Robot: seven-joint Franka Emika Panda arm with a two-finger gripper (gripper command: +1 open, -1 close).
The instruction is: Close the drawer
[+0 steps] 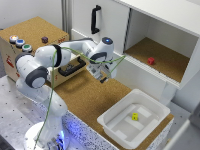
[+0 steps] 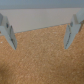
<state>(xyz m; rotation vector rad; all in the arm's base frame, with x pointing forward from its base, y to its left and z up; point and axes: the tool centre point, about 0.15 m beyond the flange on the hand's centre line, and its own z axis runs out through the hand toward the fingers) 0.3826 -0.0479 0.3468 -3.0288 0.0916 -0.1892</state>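
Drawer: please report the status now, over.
Gripper open, empty, above cork surface. Drawer beside it, apart from fingers; open or closed, cannot tell. Arm partly hides drawer front. Nothing between them.

The box (image 1: 31, 37) sits at the exterior view's left on the counter (image 1: 87, 97), its drawer (image 1: 70, 67) facing the end effector (image 1: 103, 76); a tub (image 1: 134, 120) lies right, below the cabinet (image 1: 160, 45).

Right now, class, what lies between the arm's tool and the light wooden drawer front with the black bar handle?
Nothing: the exterior view shows only bare cork surface between the tool and the light wooden drawer front. The wrist view shows cork between its open fingers.
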